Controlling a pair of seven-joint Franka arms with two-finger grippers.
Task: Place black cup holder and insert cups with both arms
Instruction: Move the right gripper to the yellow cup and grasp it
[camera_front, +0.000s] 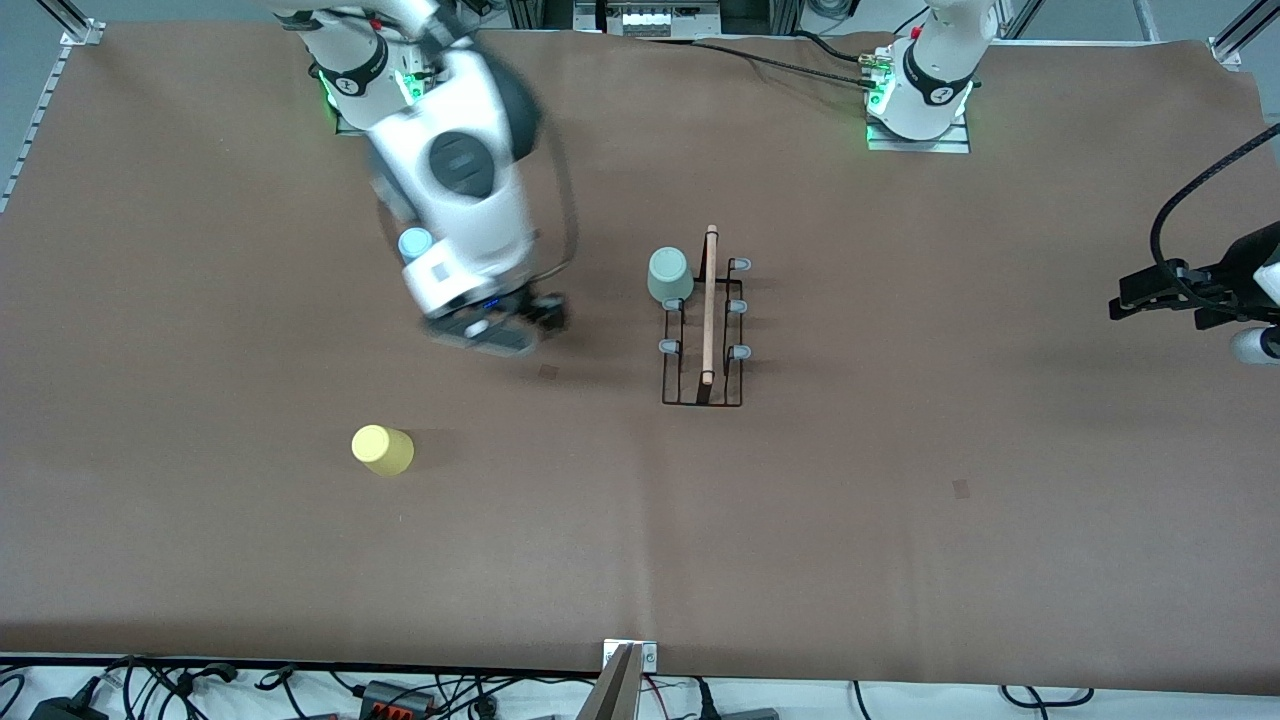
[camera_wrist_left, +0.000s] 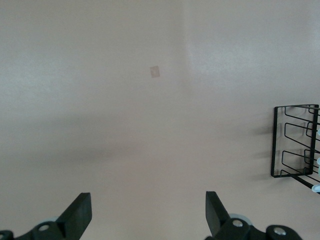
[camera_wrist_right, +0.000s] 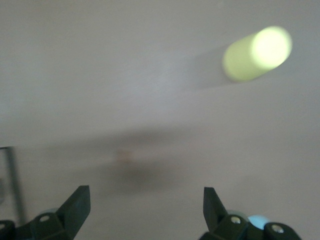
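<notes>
Yellow and standing upside down, one cup (camera_front: 382, 450) is the thing nearest the front camera, toward the right arm's end of the brown paper-covered table (camera_front: 900, 540). Cables and plugs trail along the white edge below the paper, and metal frame rails show at the corners. The black cup holder (camera_front: 704, 335) stands near the middle of the table, its wooden rod handle (camera_front: 710, 305) running along the top, with the grey-green cup (camera_front: 669, 275) set upside down on a prong at the end nearer the arm bases. The right gripper (camera_front: 515, 322) hangs over bare paper between the yellow cup and the holder, blurred in the front view; its wrist view shows the fingers (camera_wrist_right: 75, 207) spread wide with nothing between them, and the yellow cup (camera_wrist_right: 257, 53) smeared. The light blue cup (camera_front: 415, 243) is mostly hidden by the right arm (only its round end shows). The left gripper (camera_front: 1150, 293) waits at the table's edge, cut off by the frame; its own view shows its fingers (camera_wrist_left: 77, 215) wide apart and one corner of the holder (camera_wrist_left: 296, 142).
</notes>
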